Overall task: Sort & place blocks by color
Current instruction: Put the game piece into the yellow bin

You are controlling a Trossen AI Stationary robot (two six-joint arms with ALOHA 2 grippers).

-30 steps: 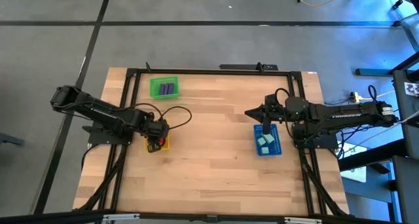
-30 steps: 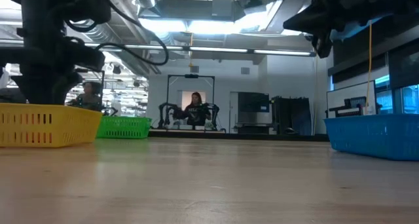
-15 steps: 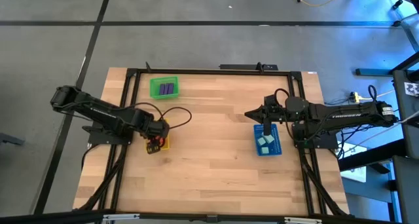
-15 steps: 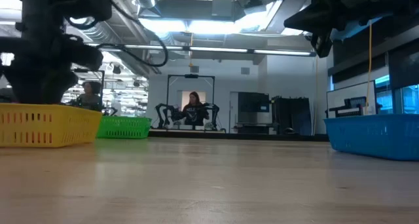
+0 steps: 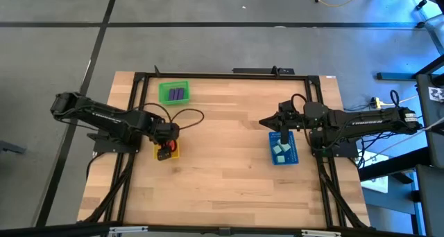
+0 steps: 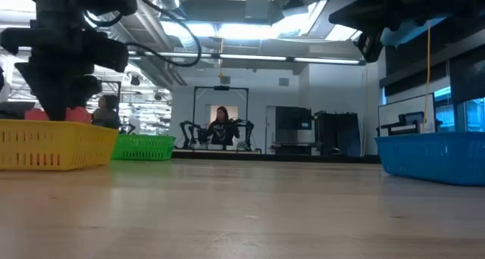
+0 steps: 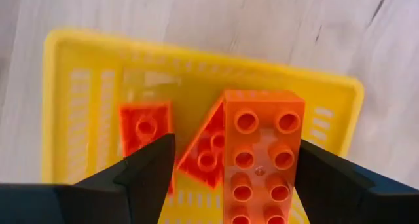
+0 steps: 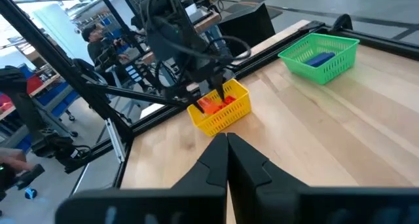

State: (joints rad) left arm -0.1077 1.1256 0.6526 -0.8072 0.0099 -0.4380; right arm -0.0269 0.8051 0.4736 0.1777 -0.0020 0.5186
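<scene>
High view has the pale wooden counter [image 5: 222,161] with a black frame round it, pretty much bare apart from three small slotted plastic trays. The green one [image 5: 173,92] sits near the far edge with purple blocks [image 5: 177,94] in it, the blue one [image 5: 283,149] is over by the right arm with the light teal blocks [image 5: 280,149] inside, and the yellow one [image 5: 168,150] is on the left.

The left hand [image 7: 232,168] hangs right over the yellow tray, fingers spread wide on either side of a long orange-red studded brick [image 7: 262,158]. The left wrist view shows gaps between the pads and the brick, so it looks released, sitting on top of the other orange-red bricks [image 7: 145,129] piled in there. The right hand [image 5: 284,129] is closed, holding nothing, parked above the far end of the blue tray.

No loose blocks show on the counter, so the sorting looks about done.

As for handling, these bricks are hard moulded plastic, light and stiff, nothing fragile. The smooth sides are probably a bit slippery, so a pinch across the two long flat faces would be the safe bet, not on the studs. That top brick is leaning on its neighbours and could tip if nudged.
</scene>
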